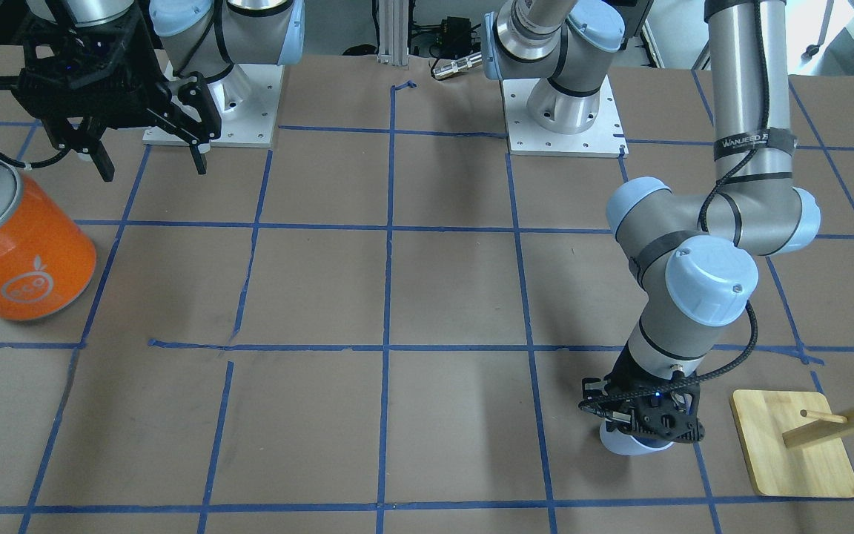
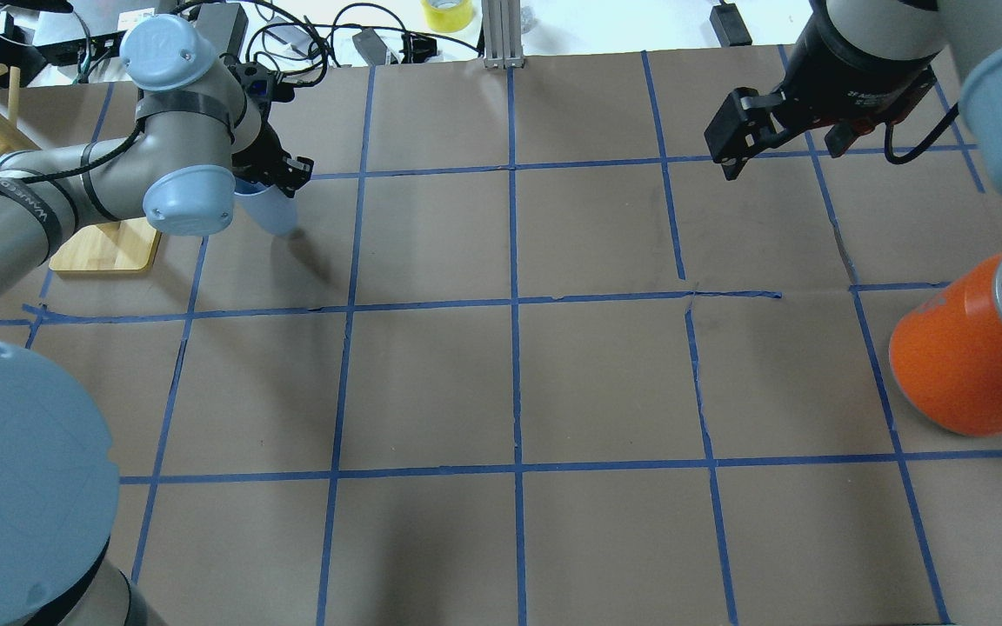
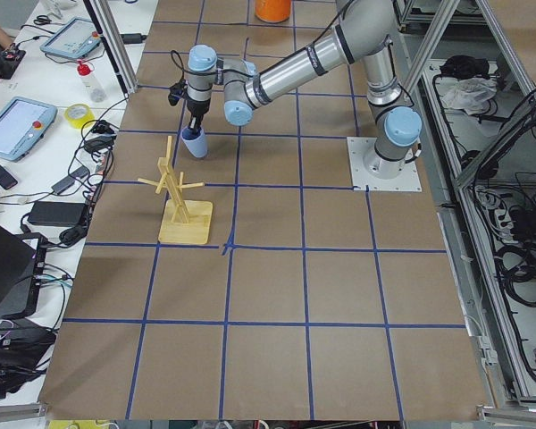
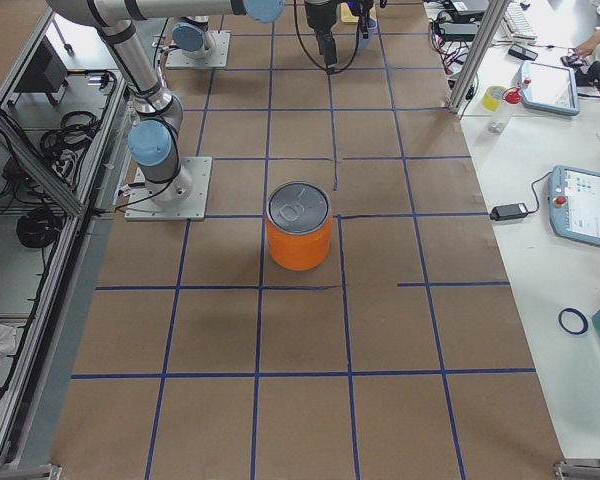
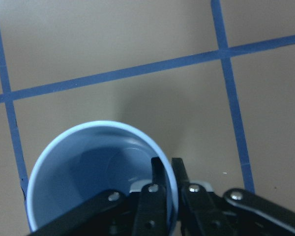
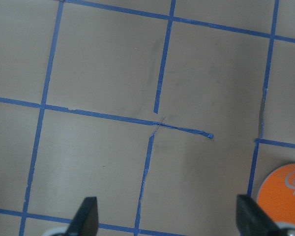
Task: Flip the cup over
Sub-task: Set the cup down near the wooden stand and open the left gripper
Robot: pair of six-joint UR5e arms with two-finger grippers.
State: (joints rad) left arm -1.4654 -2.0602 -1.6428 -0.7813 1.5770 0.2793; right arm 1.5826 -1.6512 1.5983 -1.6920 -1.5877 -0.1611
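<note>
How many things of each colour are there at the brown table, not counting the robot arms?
Pale blue: 1, the cup
Orange: 1, the can
Wood colour: 1, the rack
Total: 3

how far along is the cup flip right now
Done: the left gripper is at the cup, fingers shut on its rim, one inside, one outside. In hand: the cup is held mouth up; whether it is off the table is unclear. Left: turning it over, if that is not yet made, and release. The right gripper hangs open near the orange can.
</note>
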